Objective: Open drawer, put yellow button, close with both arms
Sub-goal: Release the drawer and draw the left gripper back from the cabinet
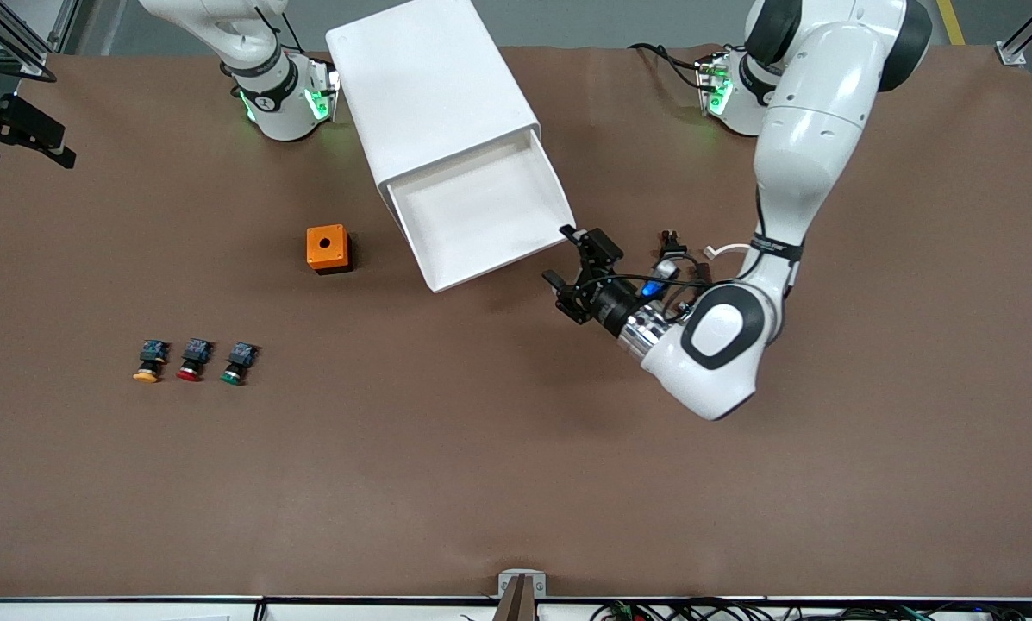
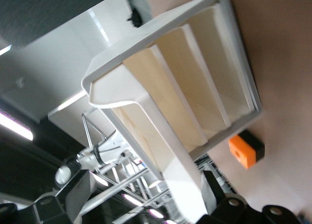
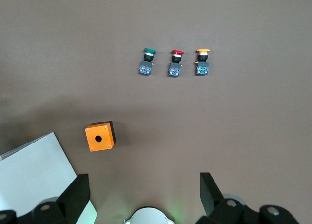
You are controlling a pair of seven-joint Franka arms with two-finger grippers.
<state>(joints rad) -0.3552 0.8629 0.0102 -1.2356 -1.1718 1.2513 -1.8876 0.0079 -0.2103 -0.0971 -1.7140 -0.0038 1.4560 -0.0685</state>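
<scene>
Standing pulled well out of the boxy white plastic cabinet (image 1: 434, 95), the shallow white tray drawer (image 1: 485, 216) at its top shows a bare white floor. The left gripper (image 1: 567, 259), a black two-finger pincer on the large white jointed arm that comes from the base at the left arm's end of the table, sits just beside the drawer's front corner with its fingers spread wide and nothing between them; whether a fingertip touches the drawer lip cannot be told. In the left wrist view the cabinet and its pulled-out drawer appear tilted, with the orange box also in view.

The small yellow button (image 1: 147, 362), with its round yellow-orange cap, black body and blue rear block, lies on the brown table (image 1: 516, 483) well apart from the cabinet, toward the right arm's end. It is the end one of a row of three, beside a red-capped button (image 1: 192, 360) and a green-capped button (image 1: 238, 362). An orange box with a round hole (image 1: 328, 248) sits between that row and the cabinet.

The right gripper (image 3: 144, 194) waits high over the table near its own base, fingers spread and empty.
</scene>
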